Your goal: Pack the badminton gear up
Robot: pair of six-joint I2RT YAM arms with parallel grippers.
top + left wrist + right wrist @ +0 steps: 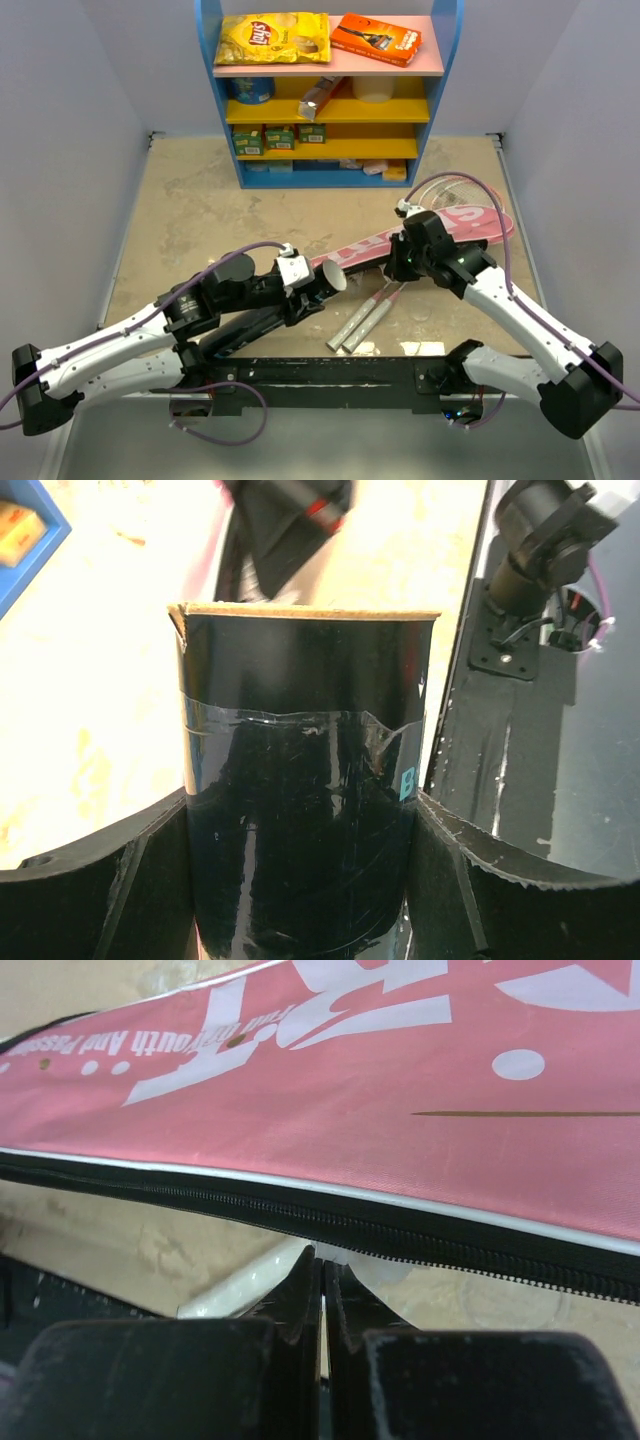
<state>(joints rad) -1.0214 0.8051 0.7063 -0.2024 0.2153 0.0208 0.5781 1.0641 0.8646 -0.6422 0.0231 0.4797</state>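
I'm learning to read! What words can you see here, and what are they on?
"Lay's": yellow crisp packet.
"And Pass", then cut off: small white print on the pink bag.
"B", rest hidden: label on the black tube.
Big white letters on the bag: cropped, unreadable.
Orange box and green boxes: too small to read.

Work surface: tabletop [200, 200], beige with a mottled stone pattern, unevenly lit, bright glare patches near the front edge.

Enclosure: plain pale grey-lilac left wall [60, 120] and right wall [580, 100], each meeting the tabletop at its edge.

Far end: shelf unit [207, 100], blue frame, standing on the tabletop. Top shelf [330, 68] is pink; the two below are yellow. The top shelf carries a yellow packet [273, 38] and an orange box [376, 38], side by side. The lower shelves hold small green boxes [265, 138] and tubs.
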